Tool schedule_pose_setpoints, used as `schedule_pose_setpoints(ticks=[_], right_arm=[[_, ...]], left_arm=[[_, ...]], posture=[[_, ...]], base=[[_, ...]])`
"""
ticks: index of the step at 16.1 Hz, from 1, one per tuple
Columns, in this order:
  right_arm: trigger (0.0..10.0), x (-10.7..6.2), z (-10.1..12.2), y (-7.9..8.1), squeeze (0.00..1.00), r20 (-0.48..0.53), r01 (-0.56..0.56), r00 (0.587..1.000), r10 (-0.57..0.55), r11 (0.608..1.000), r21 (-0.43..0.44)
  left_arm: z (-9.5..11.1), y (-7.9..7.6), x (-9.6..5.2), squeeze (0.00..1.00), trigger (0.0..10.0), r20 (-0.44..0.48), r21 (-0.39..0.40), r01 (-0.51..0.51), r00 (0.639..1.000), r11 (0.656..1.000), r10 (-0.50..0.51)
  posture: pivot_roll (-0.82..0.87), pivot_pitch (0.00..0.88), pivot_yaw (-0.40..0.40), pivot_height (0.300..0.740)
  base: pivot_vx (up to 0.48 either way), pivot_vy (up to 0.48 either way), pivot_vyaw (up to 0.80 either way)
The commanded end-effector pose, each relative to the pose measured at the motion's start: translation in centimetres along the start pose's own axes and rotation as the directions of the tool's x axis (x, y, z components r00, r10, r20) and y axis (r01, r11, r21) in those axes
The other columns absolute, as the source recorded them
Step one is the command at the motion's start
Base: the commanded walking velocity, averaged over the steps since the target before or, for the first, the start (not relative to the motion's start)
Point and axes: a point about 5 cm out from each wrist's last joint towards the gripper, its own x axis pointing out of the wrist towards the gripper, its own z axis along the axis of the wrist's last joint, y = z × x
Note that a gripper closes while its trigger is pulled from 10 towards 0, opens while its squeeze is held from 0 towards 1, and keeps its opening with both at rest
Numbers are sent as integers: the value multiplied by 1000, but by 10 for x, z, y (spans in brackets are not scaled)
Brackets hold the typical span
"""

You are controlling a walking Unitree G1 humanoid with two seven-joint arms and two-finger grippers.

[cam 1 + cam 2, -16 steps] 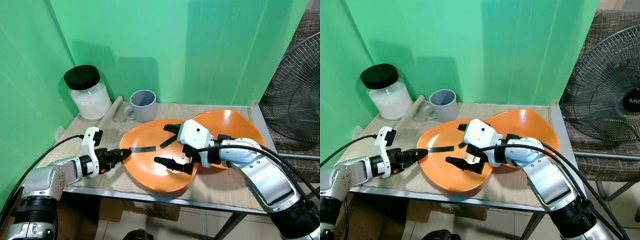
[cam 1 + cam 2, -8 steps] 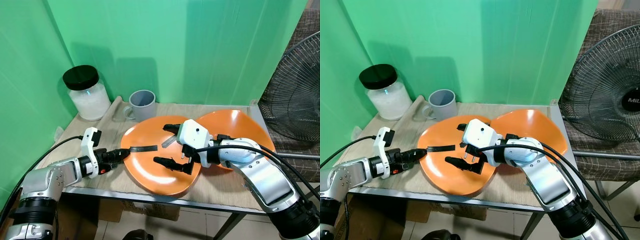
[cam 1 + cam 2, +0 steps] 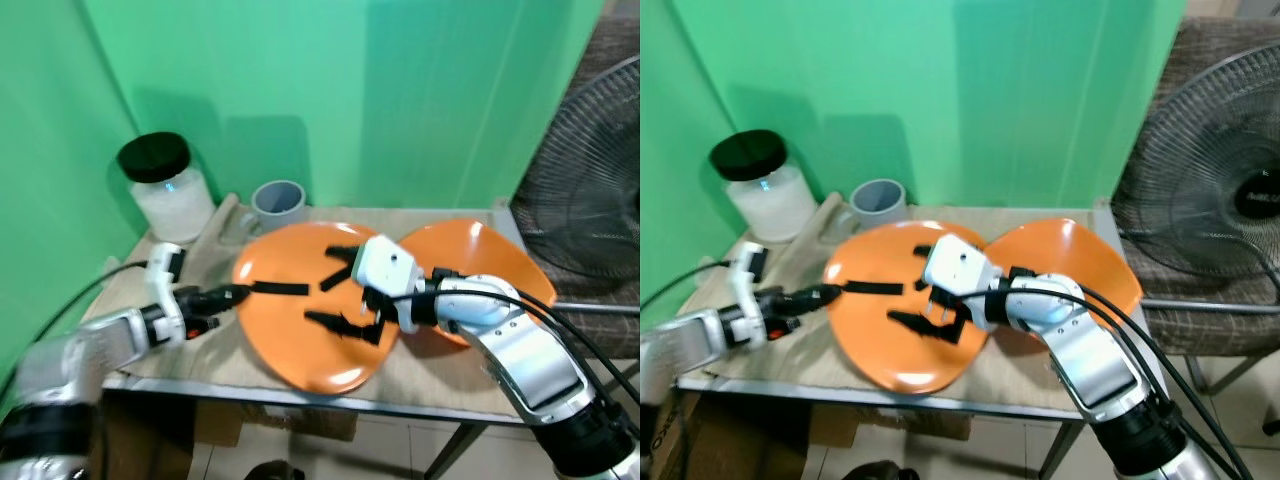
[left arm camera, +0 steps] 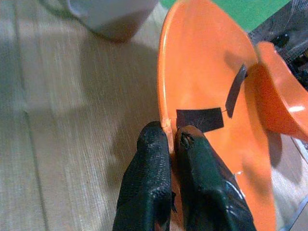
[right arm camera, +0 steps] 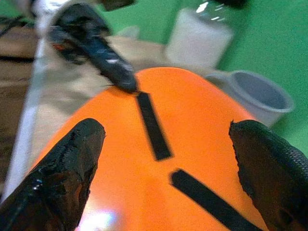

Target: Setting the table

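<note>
Left gripper (image 4: 169, 137) pinched on rim of large orange plate (image 3: 290, 325) marked with black strips; right gripper (image 3: 345, 290) spread wide above plate, empty; grey mug (image 3: 278, 205) just behind.

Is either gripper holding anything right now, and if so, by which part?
The left gripper pinches the near orange plastic plate by its left rim, one finger on each side of the edge. The right gripper hangs open over that plate, holding nothing.

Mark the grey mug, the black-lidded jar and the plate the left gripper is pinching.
grey mug (image 3: 278, 203), left eye view, on its front wall below the rim.
black-lidded jar (image 3: 172, 198), left eye view, on its white body.
orange plate (image 4: 202, 77), left wrist view, on its bare inner face.
left gripper (image 4: 172, 134), left wrist view, between its fingertips at the plate's rim.
</note>
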Motion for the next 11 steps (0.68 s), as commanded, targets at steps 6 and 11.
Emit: schedule_pose_setpoints(ticks=[6,11], right_arm=[[10000,-10,17,-27,0,132,194,970,-203,978,75],[10000,-19,31,-33,0,266,203,929,-259,954,221]], left_arm=[[20,-13,-37,0,0,113,72,-28,993,997,20],[32,-25,-58,0,0,203,102,-30,979,994,9]], posture=[[89,0,86,740],[89,0,79,740]], base=[[0,0,0],[0,0,0]])
